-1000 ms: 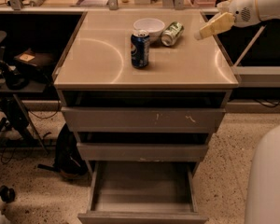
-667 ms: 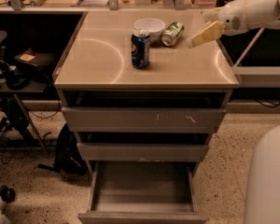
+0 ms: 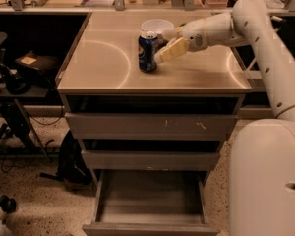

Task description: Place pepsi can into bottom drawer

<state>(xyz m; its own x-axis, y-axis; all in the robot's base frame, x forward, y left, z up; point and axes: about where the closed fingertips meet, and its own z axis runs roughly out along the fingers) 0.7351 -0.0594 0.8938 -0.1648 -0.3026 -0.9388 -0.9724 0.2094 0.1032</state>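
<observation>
Since a second ago the gripper (image 3: 163, 45) has swung in from the right edge of the top and now sits just right of the pepsi can (image 3: 147, 53); the can hasn't moved. Nearest us, the bottom drawer (image 3: 150, 200) is pulled out, with nothing in it that we can see. Above it the middle drawer (image 3: 150, 160) and top drawer (image 3: 150, 126) are pushed in. On the cabinet top (image 3: 103, 68) the can stands upright, near the middle. The claw is spread, one finger high and one low, with its tips at the can's right side. It isn't around the can yet, and we can't tell whether the lower finger touches it. Behind the can sits a white bowl (image 3: 155, 25).

We judge this as the reach-to-grasp step. To do it well, we'd push further left so both fingers straddle the can body at mid-height and keep the approach level so the can doesn't tip. We'd close only once it's centred, and stay clear of the bowl behind.
</observation>
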